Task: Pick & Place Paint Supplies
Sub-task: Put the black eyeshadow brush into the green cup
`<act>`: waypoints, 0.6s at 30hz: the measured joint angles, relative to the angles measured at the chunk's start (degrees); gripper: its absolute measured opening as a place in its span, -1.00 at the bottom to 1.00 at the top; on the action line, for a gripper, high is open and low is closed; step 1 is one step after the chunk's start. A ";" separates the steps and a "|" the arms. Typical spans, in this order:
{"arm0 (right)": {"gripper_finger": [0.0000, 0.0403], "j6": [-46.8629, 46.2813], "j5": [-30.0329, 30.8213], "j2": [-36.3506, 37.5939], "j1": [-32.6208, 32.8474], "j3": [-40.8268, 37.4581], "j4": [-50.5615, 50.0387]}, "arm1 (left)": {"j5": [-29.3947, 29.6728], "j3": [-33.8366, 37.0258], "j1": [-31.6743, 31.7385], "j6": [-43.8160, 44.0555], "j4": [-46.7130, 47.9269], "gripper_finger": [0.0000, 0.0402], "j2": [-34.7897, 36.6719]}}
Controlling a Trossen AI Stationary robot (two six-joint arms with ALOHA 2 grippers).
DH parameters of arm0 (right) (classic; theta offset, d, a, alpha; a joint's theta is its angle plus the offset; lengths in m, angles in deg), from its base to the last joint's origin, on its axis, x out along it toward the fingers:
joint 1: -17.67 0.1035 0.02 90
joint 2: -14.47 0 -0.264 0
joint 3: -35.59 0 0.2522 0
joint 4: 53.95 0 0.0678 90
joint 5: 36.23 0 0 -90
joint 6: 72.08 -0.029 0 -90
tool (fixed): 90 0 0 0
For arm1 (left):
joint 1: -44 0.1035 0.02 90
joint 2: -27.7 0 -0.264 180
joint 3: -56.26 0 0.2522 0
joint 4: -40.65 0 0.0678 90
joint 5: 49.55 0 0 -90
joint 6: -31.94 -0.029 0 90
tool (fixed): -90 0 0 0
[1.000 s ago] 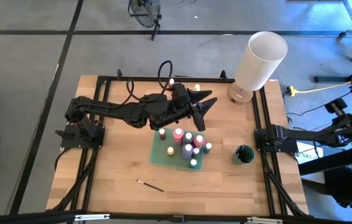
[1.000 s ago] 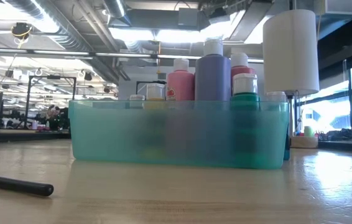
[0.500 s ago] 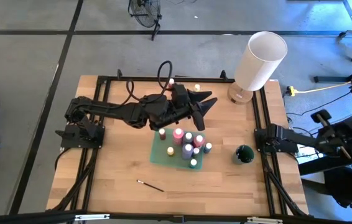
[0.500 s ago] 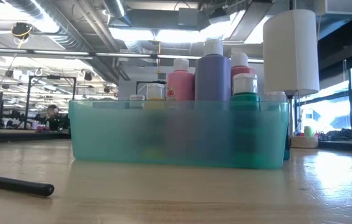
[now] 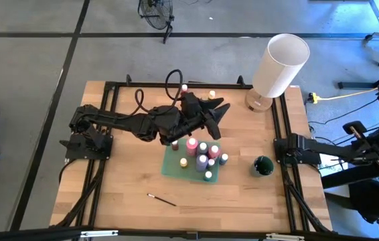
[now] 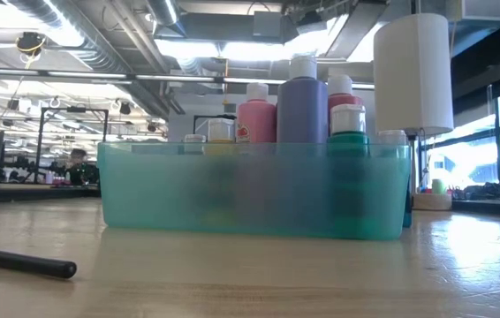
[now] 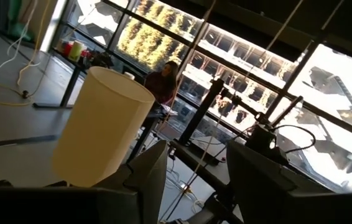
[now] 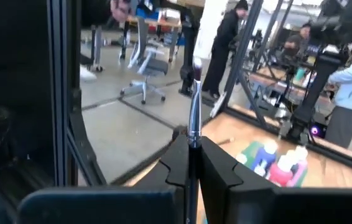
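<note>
Paint bottles (image 5: 201,158) stand close together in a see-through green tray (image 5: 171,167) near the middle of the wooden bench (image 5: 129,194). In the low view a pink bottle (image 6: 256,113), a tall purple bottle (image 6: 302,99) and a green bottle (image 6: 348,121) stick up over the tray wall (image 6: 144,190).

On the left part of the bench, near the front edge, a thin dark brush (image 5: 162,199) lies flat, well apart from the tray.

The left arm reaches from the left side across the bench. Its left pincer (image 5: 220,109) hangs just behind the tray, with its fingers spread and nothing between them. Two more small bottles (image 5: 211,94) stand near the back edge of the bench.

Further right, a big white cylinder (image 5: 280,65) stands at the back right corner, and a dark green cup (image 5: 263,165) sits near the right edge.

The right arm is off the right side of the bench. Its right pincer (image 8: 189,152) is squeezed tight on a thin paintbrush (image 8: 194,106), which points straight out past the fingers.
</note>
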 joint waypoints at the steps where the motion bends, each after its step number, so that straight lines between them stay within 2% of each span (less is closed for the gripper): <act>1: -0.90 1.10 0.80 0.00 0.71 0.01 -0.99 | 0.70 0.00 -0.01 0.49 0.00 -0.20 0.00; 9: -0.89 4.47 7.86 0.00 9.53 -0.92 -3.79 | 5.06 0.00 0.04 2.35 -0.02 -0.21 -0.20; 13: -0.89 4.37 8.40 0.00 13.55 -3.82 1.43 | 5.75 0.00 0.15 3.17 0.35 -0.21 -0.33; 18: -0.89 4.07 8.36 -0.02 16.55 -12.04 8.81 | 5.77 0.00 0.15 3.15 0.48 -0.21 -0.33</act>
